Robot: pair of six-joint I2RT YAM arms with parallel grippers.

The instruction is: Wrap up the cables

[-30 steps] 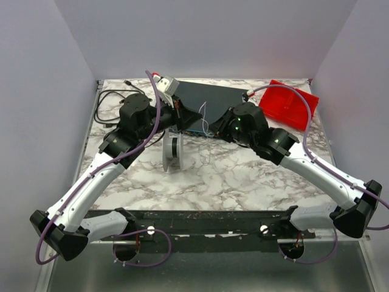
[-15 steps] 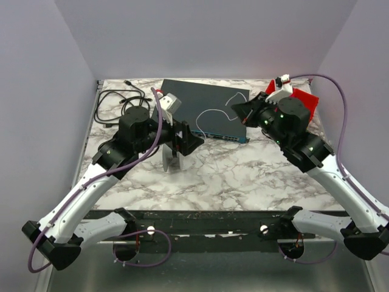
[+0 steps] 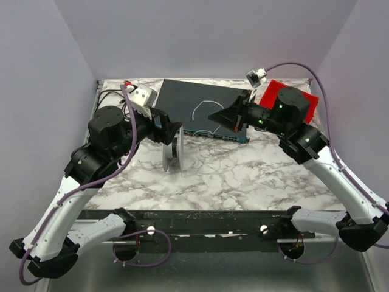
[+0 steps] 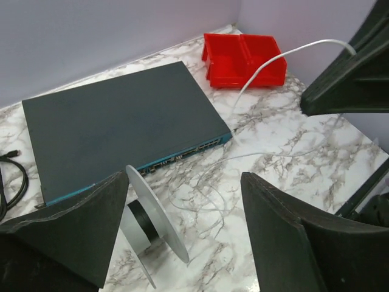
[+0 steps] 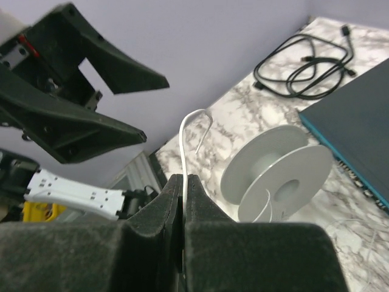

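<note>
The cable is a thin white wire (image 3: 197, 108) that arcs over a dark flat box (image 3: 200, 103). Its end sticks up out of my right gripper (image 5: 183, 177), which is shut on the wire (image 5: 184, 137). That gripper (image 3: 214, 117) hangs above the box's front edge. A grey spool (image 3: 173, 152) stands on its rim on the marble table, with loose loops of wire (image 4: 206, 194) lying beside the spool (image 4: 152, 213). My left gripper (image 3: 170, 129) hovers well above and in front of the spool, open and holding nothing (image 4: 182, 182).
A red bin (image 3: 292, 100) sits at the back right, behind the right arm. A coiled black cord (image 3: 118, 100) lies at the back left. The dark box (image 4: 121, 121) fills the back middle. Grey walls close in three sides.
My left gripper has opened and drawn back to the left. The right gripper, shut on the wire, swung out to the right and has come back toward the middle.
</note>
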